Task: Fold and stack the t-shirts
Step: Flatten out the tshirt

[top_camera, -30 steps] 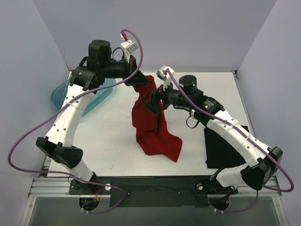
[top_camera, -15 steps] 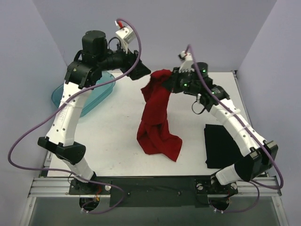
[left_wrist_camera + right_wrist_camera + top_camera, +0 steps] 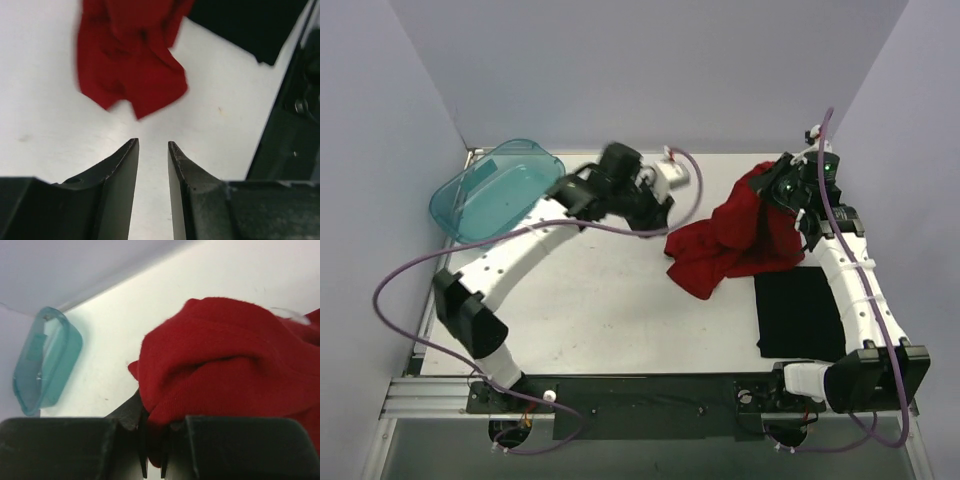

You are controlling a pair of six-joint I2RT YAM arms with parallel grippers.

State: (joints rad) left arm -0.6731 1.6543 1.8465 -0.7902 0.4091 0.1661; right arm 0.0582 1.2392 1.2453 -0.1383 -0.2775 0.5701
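Note:
The red t-shirt (image 3: 735, 240) hangs bunched from my right gripper (image 3: 782, 190) at the back right, its lower part trailing on the table. In the right wrist view the jaws of that gripper (image 3: 152, 436) are shut on a fold of the red t-shirt (image 3: 230, 370). The black t-shirt (image 3: 800, 315) lies folded flat at the front right, just below the red one. My left gripper (image 3: 658, 215) moves over the table's middle, left of the red cloth. In its wrist view that gripper (image 3: 152, 144) is open and holds nothing; the red t-shirt (image 3: 130, 70) and black t-shirt (image 3: 245, 25) lie ahead.
A translucent teal tub (image 3: 495, 190) sits tilted at the back left corner, also seen in the right wrist view as the teal tub (image 3: 45, 360). The purple walls close in the table on three sides. A black rail (image 3: 650, 395) runs along the near edge.
My left gripper let go of the red t-shirt and swung down to the table's middle. My right gripper closed on the shirt and carried it from the middle to the back right.

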